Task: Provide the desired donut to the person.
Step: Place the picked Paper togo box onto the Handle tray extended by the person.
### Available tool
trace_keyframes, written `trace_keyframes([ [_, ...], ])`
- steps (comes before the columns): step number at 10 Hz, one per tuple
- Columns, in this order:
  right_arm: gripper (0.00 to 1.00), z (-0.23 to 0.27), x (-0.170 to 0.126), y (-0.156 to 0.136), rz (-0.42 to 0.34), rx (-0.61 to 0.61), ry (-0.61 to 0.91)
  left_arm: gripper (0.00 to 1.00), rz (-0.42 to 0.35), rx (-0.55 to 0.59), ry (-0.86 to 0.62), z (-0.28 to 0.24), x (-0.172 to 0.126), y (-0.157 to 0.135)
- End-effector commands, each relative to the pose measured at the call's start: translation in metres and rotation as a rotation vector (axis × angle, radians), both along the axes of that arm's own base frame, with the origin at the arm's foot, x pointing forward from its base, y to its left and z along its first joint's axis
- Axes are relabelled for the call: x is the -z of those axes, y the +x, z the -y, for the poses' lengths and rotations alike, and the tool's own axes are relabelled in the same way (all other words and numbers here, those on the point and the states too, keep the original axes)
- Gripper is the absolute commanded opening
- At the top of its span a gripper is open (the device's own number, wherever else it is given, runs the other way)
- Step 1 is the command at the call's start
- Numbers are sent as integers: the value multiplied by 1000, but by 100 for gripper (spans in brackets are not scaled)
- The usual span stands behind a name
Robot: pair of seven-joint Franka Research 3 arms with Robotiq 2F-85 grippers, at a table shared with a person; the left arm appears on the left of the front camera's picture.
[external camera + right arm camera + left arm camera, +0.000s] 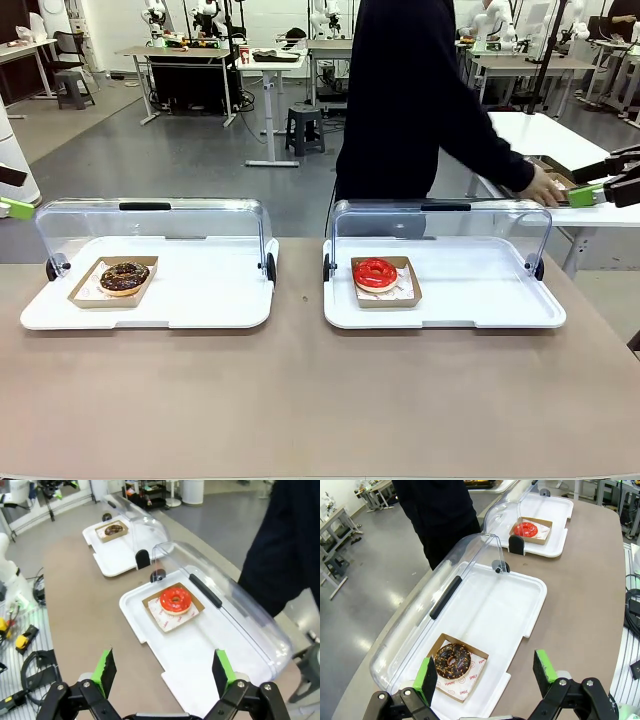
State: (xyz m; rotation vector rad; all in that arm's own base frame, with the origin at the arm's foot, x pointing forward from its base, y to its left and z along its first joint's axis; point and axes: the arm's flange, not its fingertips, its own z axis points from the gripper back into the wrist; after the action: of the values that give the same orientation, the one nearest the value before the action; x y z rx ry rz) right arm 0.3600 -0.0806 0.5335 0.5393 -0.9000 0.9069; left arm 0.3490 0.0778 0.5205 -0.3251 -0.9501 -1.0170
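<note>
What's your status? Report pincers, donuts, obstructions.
Left pincer open, empty. Right pincer open, empty. Chocolate donut and red donut in open trays. Person reaching sideways; nothing blocking.

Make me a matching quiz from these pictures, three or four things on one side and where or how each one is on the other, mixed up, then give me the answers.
Things:
1. chocolate donut
2. red donut
3. person's hand
4. left hand

Place or state:
A. on the right-side tray, in a cardboard box
B. open, hovering above the near edge of a tray
C. on the left-side tray, in a cardboard box
D. reaching to a side table beyond the right tray

Pairs: 1-C, 2-A, 3-D, 4-B
</note>
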Motion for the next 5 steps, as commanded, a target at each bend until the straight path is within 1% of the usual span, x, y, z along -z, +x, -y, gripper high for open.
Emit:
trace_keyframes([
  [1,100,-6,2,-7,-25,45,-22,100,7,5,-14,0,1,-1],
  [3,100,-7,-1,-4,-26,43,-36,100,7,5,-14,0,1,-1],
  [5,100,-14,-6,2,-44,48,-53,100,7,5,-14,0,1,-1],
])
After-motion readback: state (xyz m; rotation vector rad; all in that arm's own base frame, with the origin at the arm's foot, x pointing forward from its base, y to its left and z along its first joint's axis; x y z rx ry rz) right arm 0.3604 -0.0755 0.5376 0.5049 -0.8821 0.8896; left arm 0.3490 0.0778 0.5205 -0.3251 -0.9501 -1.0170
